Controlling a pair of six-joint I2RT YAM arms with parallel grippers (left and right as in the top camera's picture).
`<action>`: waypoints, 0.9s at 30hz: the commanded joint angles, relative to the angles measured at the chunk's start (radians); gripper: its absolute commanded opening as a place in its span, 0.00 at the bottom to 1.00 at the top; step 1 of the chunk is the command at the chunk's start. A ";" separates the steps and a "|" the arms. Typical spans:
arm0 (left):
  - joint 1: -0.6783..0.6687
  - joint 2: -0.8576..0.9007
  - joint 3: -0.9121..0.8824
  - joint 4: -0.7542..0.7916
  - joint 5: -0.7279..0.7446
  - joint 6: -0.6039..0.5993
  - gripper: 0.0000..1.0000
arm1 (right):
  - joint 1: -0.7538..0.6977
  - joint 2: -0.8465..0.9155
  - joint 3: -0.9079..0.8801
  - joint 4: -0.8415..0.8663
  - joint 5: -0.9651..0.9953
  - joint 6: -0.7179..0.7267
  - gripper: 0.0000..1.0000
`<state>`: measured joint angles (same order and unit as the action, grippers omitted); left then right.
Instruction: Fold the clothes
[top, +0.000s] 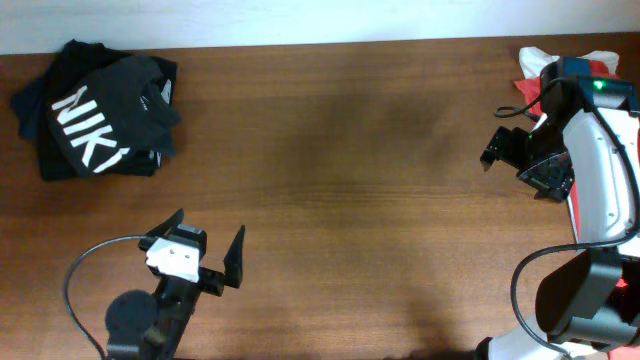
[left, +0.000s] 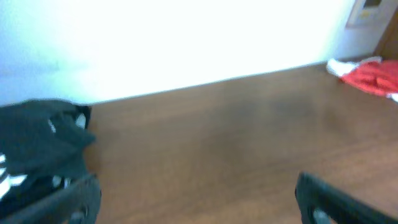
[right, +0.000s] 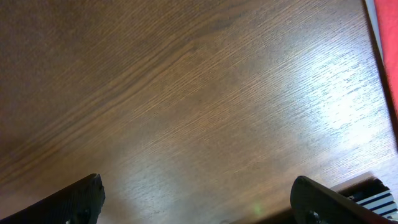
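My left end effector (top: 210, 230) and right end effector (top: 503, 138) hang wide open, empty. The black T-shirt (top: 100, 115) lies bunched at upper left of the bench (top: 350, 150); I reckon the left must reach it next

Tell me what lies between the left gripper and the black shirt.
Nothing visible. Only bare table separates the open left gripper from the black shirt bunched at the far left corner.
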<state>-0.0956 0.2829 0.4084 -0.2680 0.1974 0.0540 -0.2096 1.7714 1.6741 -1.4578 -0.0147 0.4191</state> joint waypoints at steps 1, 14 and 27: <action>0.050 -0.069 -0.117 0.133 0.040 0.023 0.99 | 0.000 -0.006 0.013 -0.001 0.016 0.004 0.99; 0.122 -0.278 -0.400 0.294 -0.002 0.022 0.99 | 0.000 -0.006 0.013 -0.001 0.016 0.004 0.99; 0.096 -0.278 -0.400 0.192 -0.132 -0.042 0.99 | 0.000 -0.006 0.013 -0.001 0.016 0.003 0.99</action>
<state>0.0048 0.0147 0.0162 -0.0753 0.0772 0.0257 -0.2096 1.7714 1.6741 -1.4582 -0.0147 0.4187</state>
